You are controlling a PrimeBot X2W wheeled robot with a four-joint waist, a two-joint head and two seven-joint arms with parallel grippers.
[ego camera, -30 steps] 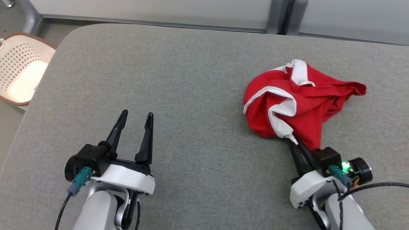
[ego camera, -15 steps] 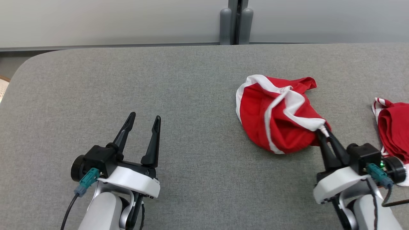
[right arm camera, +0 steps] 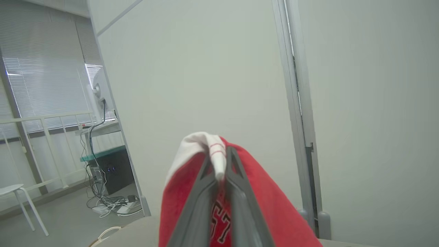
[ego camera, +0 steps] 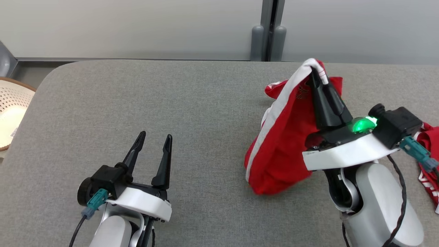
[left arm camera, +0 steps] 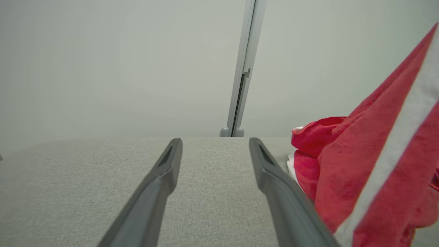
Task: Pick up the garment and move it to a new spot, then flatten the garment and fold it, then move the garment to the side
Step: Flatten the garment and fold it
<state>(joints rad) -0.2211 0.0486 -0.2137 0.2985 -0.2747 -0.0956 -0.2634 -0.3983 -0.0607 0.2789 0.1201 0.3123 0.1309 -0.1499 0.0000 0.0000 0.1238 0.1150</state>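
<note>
Above the desk (ego camera: 171, 96), the garment (ego camera: 281, 144) hangs downward from the right tool (ego camera: 315, 71), which is clamped on its white trim. Left tool (ego camera: 155, 135) gapes empty, well to the garment's left.

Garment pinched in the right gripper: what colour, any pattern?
Red fabric garment with white trim bands along its edges; the head view shows it best.

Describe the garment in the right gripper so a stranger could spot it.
On the right half of the grey padded table, a red garment with white trim stands in a peak, pinched by the right gripper. The other red garment at the right edge lies low.
</note>
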